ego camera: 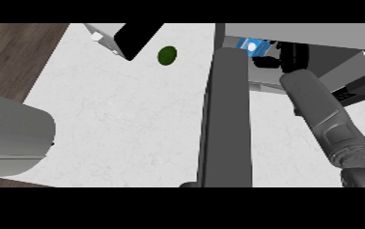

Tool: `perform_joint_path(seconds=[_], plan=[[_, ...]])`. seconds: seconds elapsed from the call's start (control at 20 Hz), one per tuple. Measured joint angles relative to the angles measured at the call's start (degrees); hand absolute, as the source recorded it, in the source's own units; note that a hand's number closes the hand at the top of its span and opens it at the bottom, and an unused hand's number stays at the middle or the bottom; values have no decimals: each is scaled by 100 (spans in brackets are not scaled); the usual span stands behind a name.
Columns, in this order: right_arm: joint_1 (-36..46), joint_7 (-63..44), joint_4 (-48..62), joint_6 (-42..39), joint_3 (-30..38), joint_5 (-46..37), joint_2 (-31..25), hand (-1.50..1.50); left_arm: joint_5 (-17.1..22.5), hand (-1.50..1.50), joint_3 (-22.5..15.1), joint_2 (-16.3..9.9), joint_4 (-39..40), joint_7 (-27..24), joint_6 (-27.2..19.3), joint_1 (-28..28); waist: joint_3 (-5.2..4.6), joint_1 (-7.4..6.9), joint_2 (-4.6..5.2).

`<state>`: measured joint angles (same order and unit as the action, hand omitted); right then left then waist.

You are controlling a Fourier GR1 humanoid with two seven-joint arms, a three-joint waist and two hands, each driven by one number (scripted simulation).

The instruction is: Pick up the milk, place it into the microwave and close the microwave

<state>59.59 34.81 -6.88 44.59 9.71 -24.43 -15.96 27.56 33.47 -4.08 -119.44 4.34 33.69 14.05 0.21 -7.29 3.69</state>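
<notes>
- White, faintly marbled stone forms the counter (128, 121), which is seen across most of the head view, with a strip of dark wood floor (28, 44) at ten o'clock.
- The microwave (314, 35) is seen at one to two o'clock, its grey body open toward the view.
- Its door (228, 121) is swung open and is seen edge-on as a long dark grey slab running from twelve o'clock down to six o'clock near the centre.
- The milk (251, 46), a blue and white carton, is seen inside the microwave's opening at about one o'clock, just right of the door's upper end.
- The right hand (292, 56) is reached into the microwave at one o'clock, its grey forearm rising from five o'clock.
- The black fingers are seen just beside the milk; whether they are curled round it or opened away from it cannot be told, since the hand is in shadow there.
- A small dark green, rounded object (167, 55) is laid on the counter at about eleven o'clock.
- Beside it, at eleven o'clock, a grey and black appliance (128, 39) is seen tilted in the view.
- A large grey rounded shape (25, 136) is seen at nine o'clock; the left hand is not seen.
</notes>
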Motion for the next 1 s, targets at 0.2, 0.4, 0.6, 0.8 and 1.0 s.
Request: perform_joint_path(seconds=[0.2,0.4,0.6,0.8,1.0], plan=[[-17,-618,353,547,-121,-197,-226,-150,-159,-150,-20,-29,55,-45,9,-76,-7,-46,37],[1,-392,249,437,-165,-243,-134,-150,-326,-150,-31,-74,133,-83,-4,-175,12,-56,34],[105,-231,191,245,-180,-258,-56,-150,-415,-150,-144,-87,212,-93,66,-245,16,-74,27],[161,-40,144,-43,-129,-202,37,-150,-472,-150,-252,-169,274,-71,177,-312,18,-68,21],[186,147,114,-508,9,-50,106,-150,-553,-150,-440,-93,367,-148,344,-295,16,-34,0]])
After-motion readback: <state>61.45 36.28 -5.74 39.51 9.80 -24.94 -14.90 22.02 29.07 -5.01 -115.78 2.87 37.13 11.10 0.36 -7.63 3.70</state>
